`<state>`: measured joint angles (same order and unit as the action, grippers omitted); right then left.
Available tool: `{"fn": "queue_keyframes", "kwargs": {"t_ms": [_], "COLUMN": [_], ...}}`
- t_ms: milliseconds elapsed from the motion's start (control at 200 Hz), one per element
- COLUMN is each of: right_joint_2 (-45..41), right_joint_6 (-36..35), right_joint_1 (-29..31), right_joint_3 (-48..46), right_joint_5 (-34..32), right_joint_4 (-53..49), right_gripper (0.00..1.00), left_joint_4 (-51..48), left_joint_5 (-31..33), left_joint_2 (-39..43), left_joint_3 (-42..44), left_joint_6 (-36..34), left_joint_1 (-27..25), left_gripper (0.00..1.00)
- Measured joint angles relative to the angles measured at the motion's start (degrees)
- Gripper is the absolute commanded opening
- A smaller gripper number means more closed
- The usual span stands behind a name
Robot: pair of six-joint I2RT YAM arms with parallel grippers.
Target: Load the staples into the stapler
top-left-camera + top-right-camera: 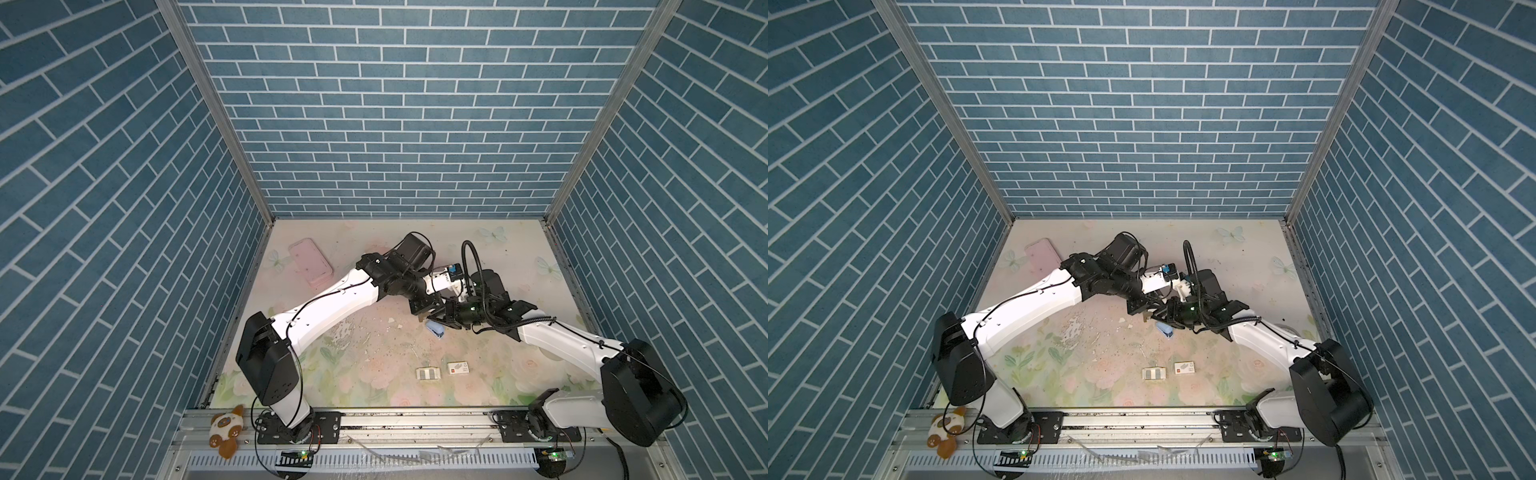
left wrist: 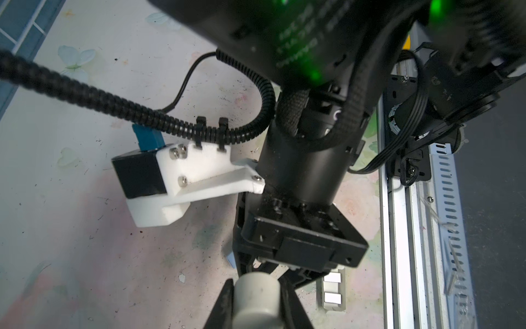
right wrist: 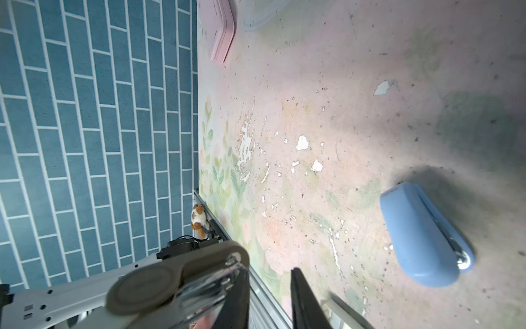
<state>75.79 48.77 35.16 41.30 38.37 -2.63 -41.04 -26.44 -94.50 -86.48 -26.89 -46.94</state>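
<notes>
Pink case (image 1: 311,262), plush toy (image 1: 226,430), well apart from staples (image 1: 432,373)

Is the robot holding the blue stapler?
No, the blue stapler lies on the table by itself, apart from the fingers.

Stapler (image 3: 159,284) in left pincer (image 2: 256,287); 2nd stapler (image 1: 435,330) on table (image 1: 353,374) nr it; staples (image 1: 429,373) in tray (image 1: 419,372) left of sleeve (image 1: 458,368).
</notes>
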Motion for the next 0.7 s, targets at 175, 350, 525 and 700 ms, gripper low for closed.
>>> {"fn": "queue_keyframes", "kwargs": {"t_ms": [175,350,525,700], "right_joint_2": [-5.11,-10.29,-17.03,-21.84], "right_joint_6": [-4.31,-5.79,-6.01,-7.26], "right_joint_1": [-0.28,-0.46,-0.46,-0.46], "right_joint_3": [-2.86,-8.02,-9.09,-8.57], "right_joint_5": [-1.51,0.11,3.1,6.03], "right_joint_4": [-2.97,-3.26,-1.09,-0.17], "right_gripper": [0.43,0.49,0.6,0.62], "left_joint_4": [-0.24,-0.92,-4.17,-7.41], "left_joint_5": [-2.29,-7.32,-13.66,-21.59], "left_joint_2": [0.0,0.0,-0.39,-3.93], "left_joint_3": [1.27,1.22,-0.52,-5.55], "left_joint_6": [0.2,0.44,-0.13,-1.03], "left_joint_1": [2.43,6.05,6.95,7.23], "left_gripper": [0.06,0.06,0.06,0.06]}}
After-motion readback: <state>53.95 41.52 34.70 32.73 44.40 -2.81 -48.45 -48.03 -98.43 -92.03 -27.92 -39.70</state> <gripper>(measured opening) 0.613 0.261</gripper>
